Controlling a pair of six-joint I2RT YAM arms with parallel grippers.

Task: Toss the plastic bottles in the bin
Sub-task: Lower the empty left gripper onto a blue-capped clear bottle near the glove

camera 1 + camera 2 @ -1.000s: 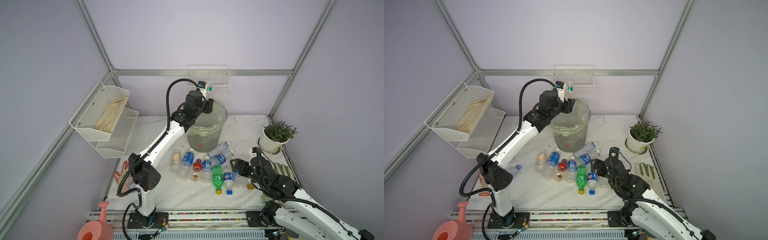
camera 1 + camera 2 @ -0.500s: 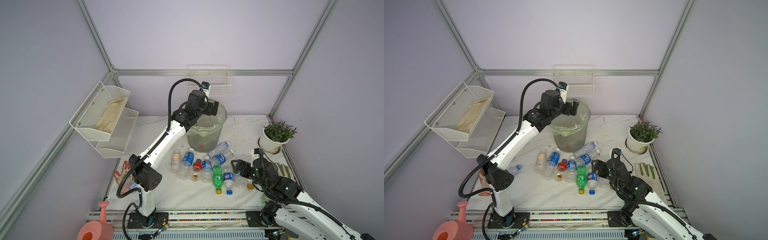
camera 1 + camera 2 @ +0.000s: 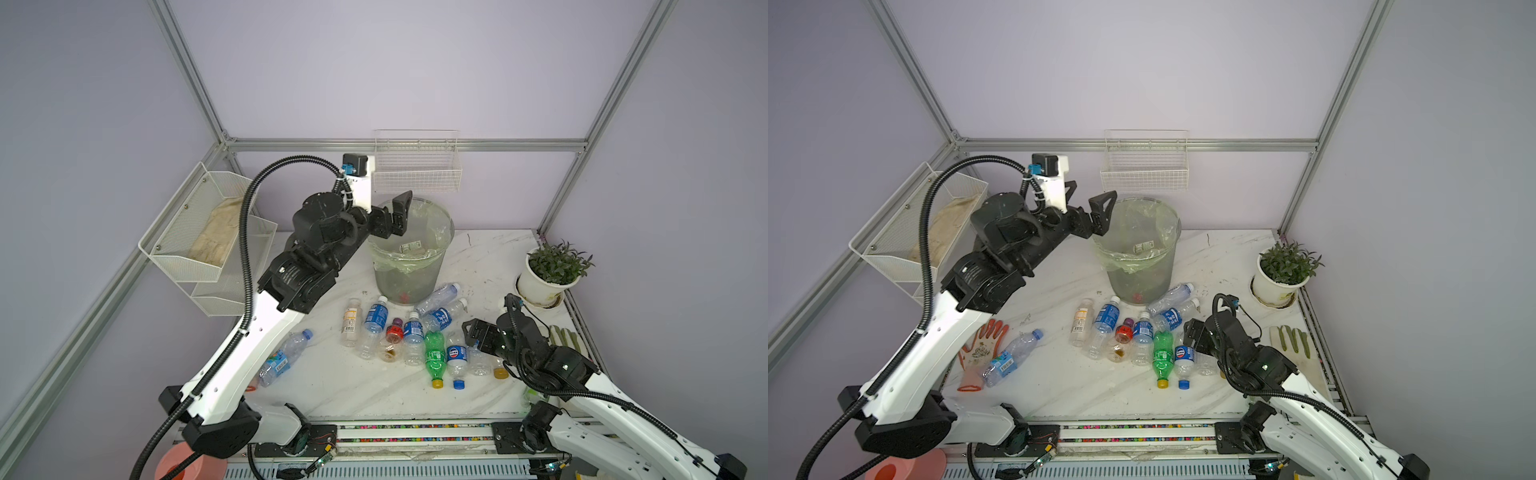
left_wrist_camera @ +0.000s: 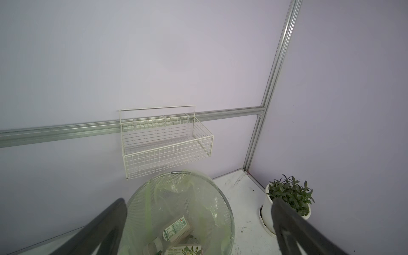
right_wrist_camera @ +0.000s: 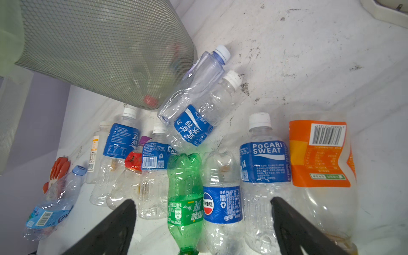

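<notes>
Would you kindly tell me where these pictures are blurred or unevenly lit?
Left wrist view: the left gripper's fingers are soft, out-of-focus dark shapes, while the wire basket and bin are sharp. Right wrist view: the right gripper's fingers blur too, yet the Pocari Sweat bottle label reads clearly. Both top views: even, soft light, no hard shadows or glare on the table.

Pale lilac walls close the left, far and right sides, edged by aluminium frame rails. A white wire basket hangs on the far wall. A two-tier white mesh shelf on the left wall holds something pale, perhaps cloth. The scuffed, marbled white tabletop is evenly lit. A potted plant stands far right.
</notes>
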